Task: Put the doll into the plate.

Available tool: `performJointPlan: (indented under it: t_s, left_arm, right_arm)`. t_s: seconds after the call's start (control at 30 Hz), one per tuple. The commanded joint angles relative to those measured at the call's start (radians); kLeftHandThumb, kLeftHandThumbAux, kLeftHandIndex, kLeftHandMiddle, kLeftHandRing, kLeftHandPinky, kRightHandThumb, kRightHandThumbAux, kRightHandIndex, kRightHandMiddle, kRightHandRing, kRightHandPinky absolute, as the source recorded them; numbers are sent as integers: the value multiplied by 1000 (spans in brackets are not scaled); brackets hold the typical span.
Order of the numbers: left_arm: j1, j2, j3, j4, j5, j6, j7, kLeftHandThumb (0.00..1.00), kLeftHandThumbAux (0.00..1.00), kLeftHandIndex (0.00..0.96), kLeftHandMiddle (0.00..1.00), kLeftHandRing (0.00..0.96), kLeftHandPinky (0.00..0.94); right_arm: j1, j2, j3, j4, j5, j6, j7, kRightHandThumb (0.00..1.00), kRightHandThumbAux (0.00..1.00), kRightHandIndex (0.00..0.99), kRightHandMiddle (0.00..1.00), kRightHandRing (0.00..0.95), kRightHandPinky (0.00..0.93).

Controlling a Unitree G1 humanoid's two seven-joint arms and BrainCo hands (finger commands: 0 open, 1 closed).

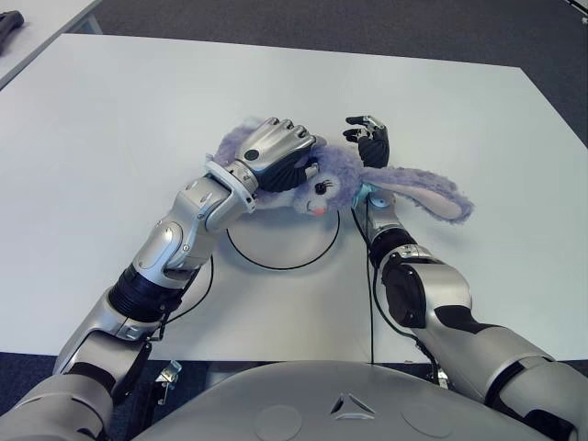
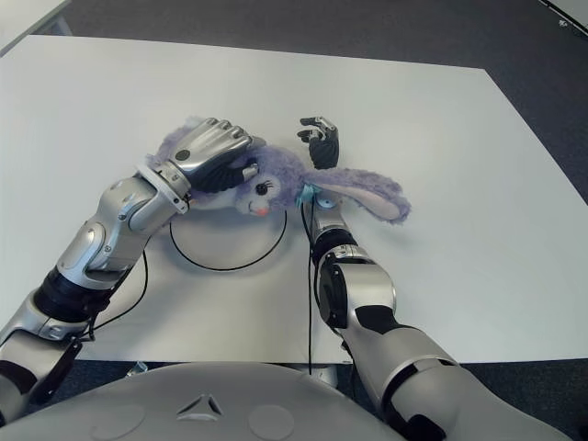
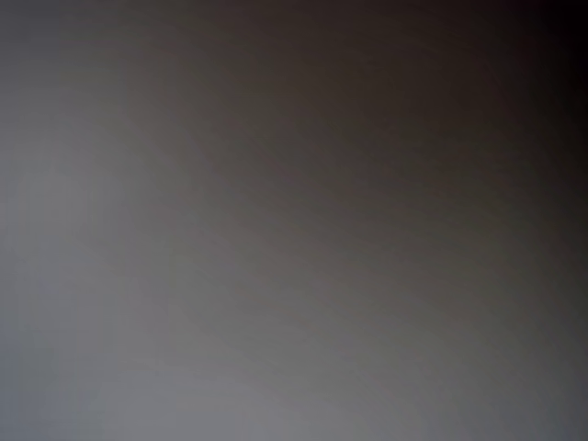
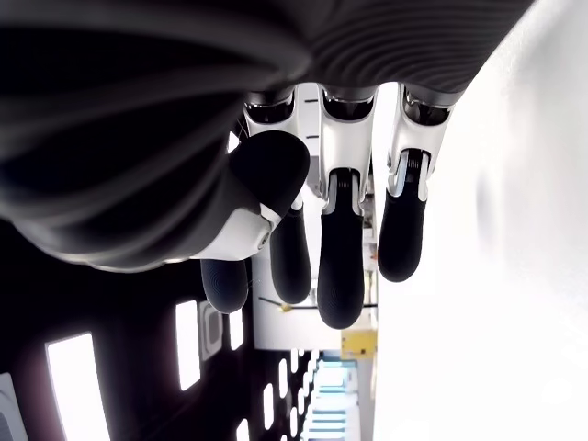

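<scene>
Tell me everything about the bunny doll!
The bunny doll is soft, fluffy and lilac, with a white face, a black eye with lashes, a pink nose and a long ear with a pink inside stretched toward the robot's right. It lies at the far rim of the plate. The left hand is curled over its head; the right hand pokes up behind it.

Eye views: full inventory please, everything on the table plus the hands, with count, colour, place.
plush bunny doll: 1, purple with a white face, over the far rim of the plate, long ear trailing to the robot's right
plate: 1, white with a dark rim, on the table centre, near edge
table: 1, white
black object: 1, far left, on a neighbouring table
left robot hand: 1, silver and black, clamped over the doll's head
right robot hand: 1, black fingers relaxed, holds nothing, against the doll's far side
</scene>
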Motion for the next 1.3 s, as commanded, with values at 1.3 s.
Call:
performJointPlan:
  t_s: [1.3]
  left_arm:
    - [305,-229,16,6,-53,143,73,746,693,443,820,828,824]
  right_arm:
    - [226,36,-9,121,6,69,0,1000,687,437,363,435,435]
